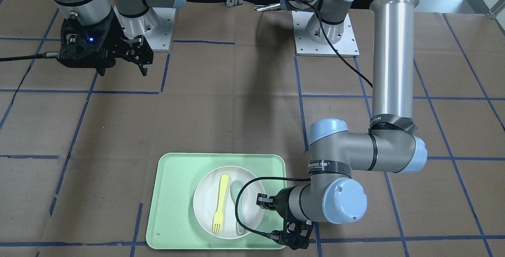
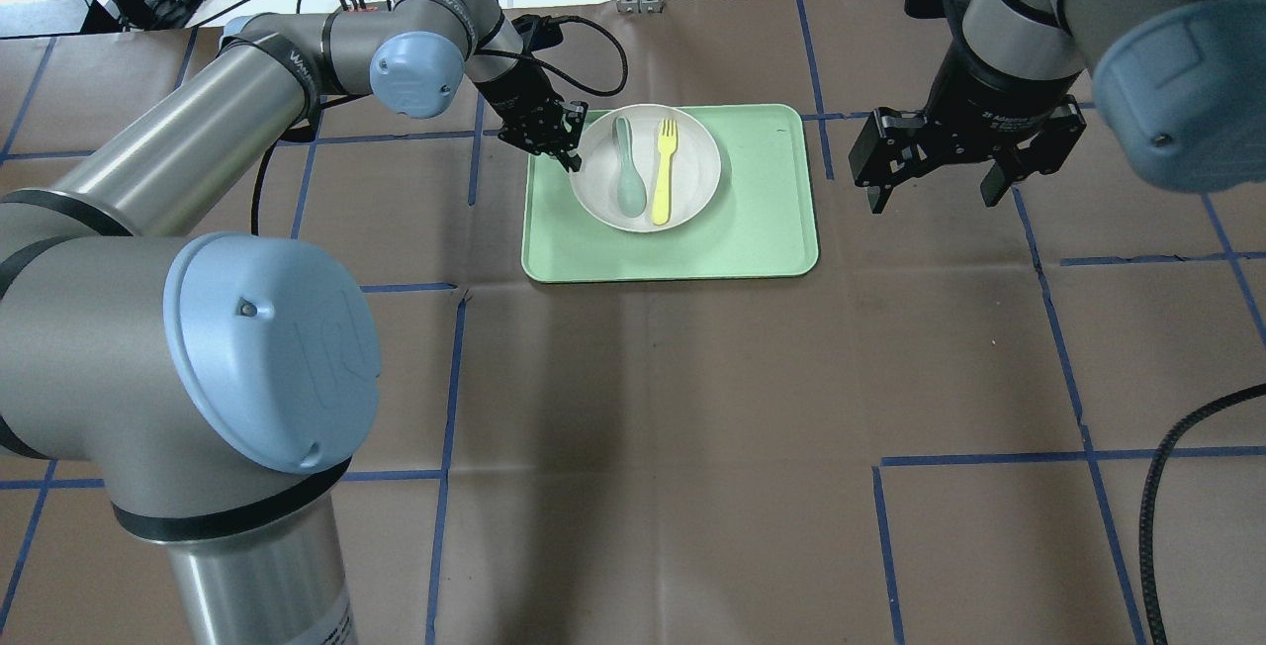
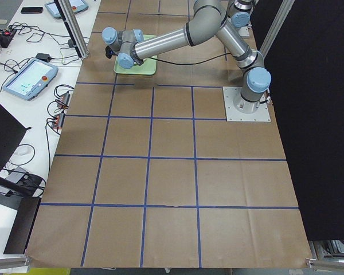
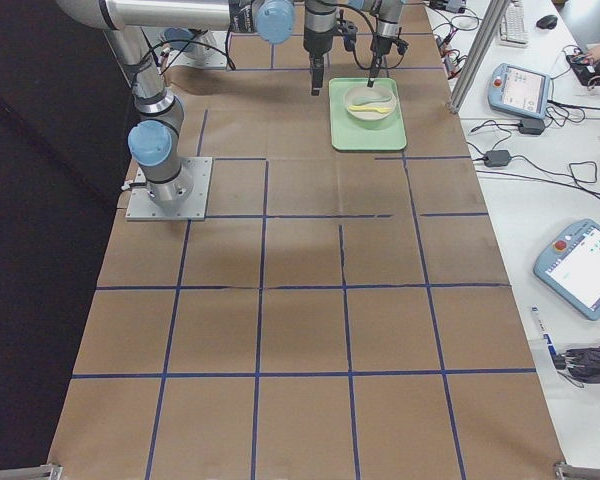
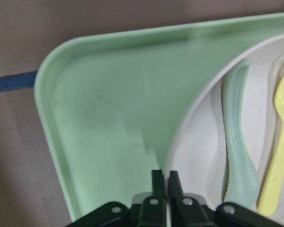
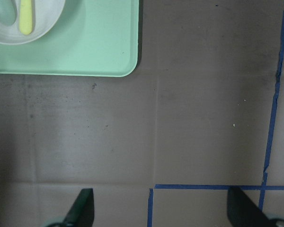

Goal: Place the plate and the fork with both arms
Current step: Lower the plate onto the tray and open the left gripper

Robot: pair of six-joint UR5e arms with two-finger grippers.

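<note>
We have the left gripper (image 5: 165, 178) down at the edge of the off-white plate (image 2: 697, 170). Its two fingers are drawn almost together with the plate's rim running between them, so we read it as clenched on that rim. The plate sits inside the pale green tray (image 2: 752, 230), toward the tray's far left part in the overhead view. The yellow fork (image 2: 664, 175) lies loose in the plate, just beside a grey-green spoon (image 2: 629, 180). The right gripper (image 2: 933, 200) hangs released, jaws wide, over the bare brown table (image 2: 692, 427), apart from the tray and holding nothing.

Our main worry is that thin one-sided pinch. If we lift from one edge, the plate may tip away from the fingers, and the fork and spoon could slide together or spill over the low rim. The matte rim could also slip out of such a narrow hold, dropping the plate back onto the tray.

The fork's place next to the spoon is a second risk. A slightly offset reach by the right gripper could nudge or catch the spoon instead. If both arms converged on one small plate, they could crowd each other.
</note>
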